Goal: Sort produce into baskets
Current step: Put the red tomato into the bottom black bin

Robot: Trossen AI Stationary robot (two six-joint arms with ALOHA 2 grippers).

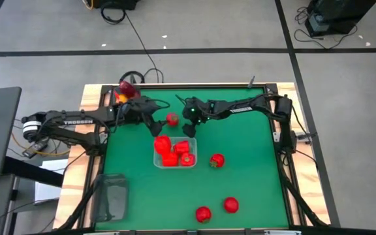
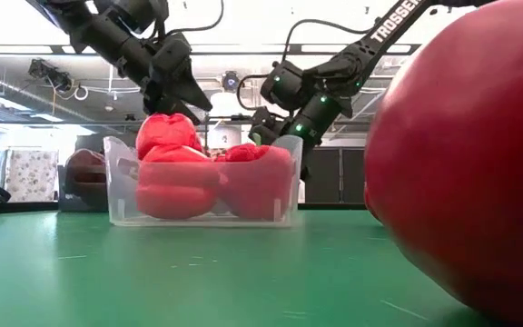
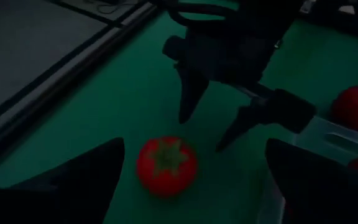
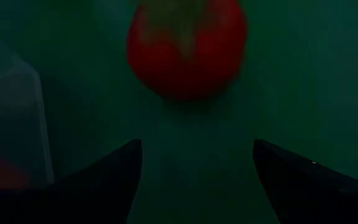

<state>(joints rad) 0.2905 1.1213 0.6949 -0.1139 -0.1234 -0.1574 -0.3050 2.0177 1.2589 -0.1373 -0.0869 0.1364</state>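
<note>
A round red tomato with a green stem lies on the green table, just beyond the clear basket, which holds several bright red peppers. My left gripper is open to the left of the tomato, which shows just ahead of its fingers in the left wrist view. My right gripper is open to the right of the tomato, which lies ahead of its fingers in the right wrist view. Neither gripper touches it.
Three more round red ones lie on the table: one right of the basket and two near the front edge. A smoky grey bin stands front left. Another bin with maroon and yellow produce sits at the far left corner.
</note>
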